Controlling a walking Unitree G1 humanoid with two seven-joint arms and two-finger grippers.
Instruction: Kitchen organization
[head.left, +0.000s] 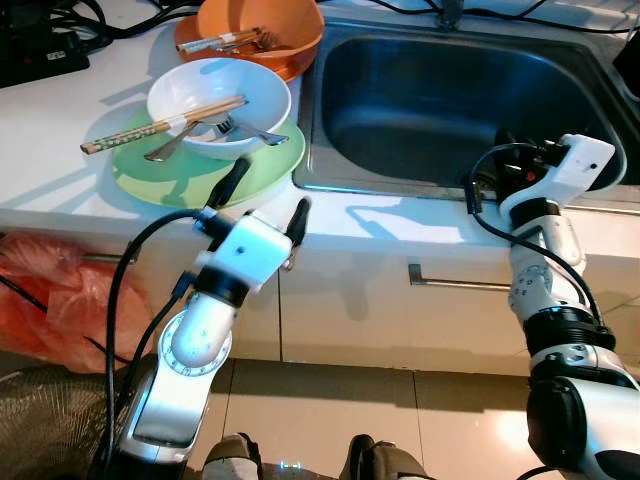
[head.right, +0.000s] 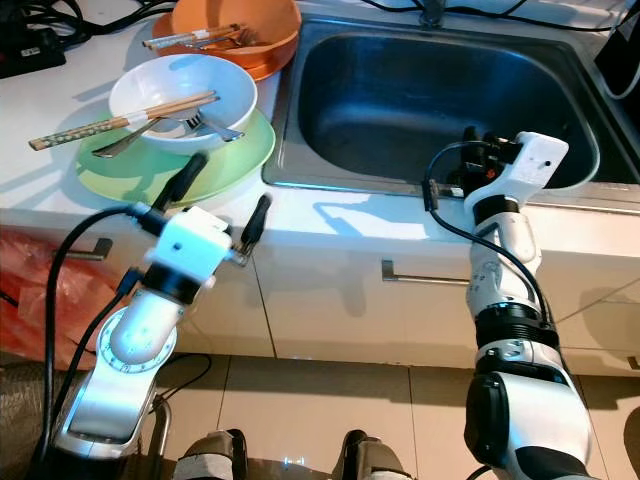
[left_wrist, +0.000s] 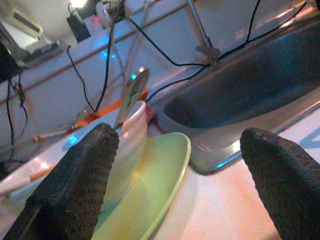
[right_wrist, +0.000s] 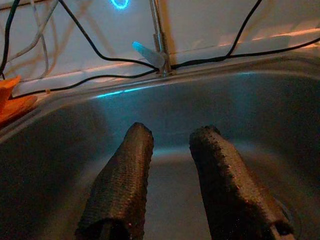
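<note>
Reaching up from below the worktop (head.left: 60, 120), my left arm bends at the elbow and points its left hand (head.left: 265, 195) at the front edge of the white surface. Its two black fingers (left_wrist: 75, 185) are spread wide and hold nothing. One fingertip overlaps the near rim of the green plate (head.left: 270, 165); the other hangs over the worktop strip between the plate and the sink (head.left: 440, 100).

On the green plate sits a white bowl (head.left: 255, 95) with a pair of chopsticks (head.left: 160, 125) laid across its rim and sticking out to the left. Metal cutlery (head.left: 235, 128) rests in the bowl, and one handle leans out over the plate. Behind it stands an orange bowl (head.left: 290, 50) with more chopsticks and cutlery inside. From the left wrist camera I see a spoon handle (left_wrist: 131, 95) rising above the white bowl's wall.

My right arm comes up in front of the cabinet doors, forearm nearly upright, wrist bent forward over the sink's front rim. The right hand (right_wrist: 170, 150) is held level above the steel basin with its fingers a narrow gap apart and nothing between them, pointing towards the tap (right_wrist: 157, 35) at the back. Black cables (right_wrist: 100, 55) trail along the wall behind the sink.
</note>
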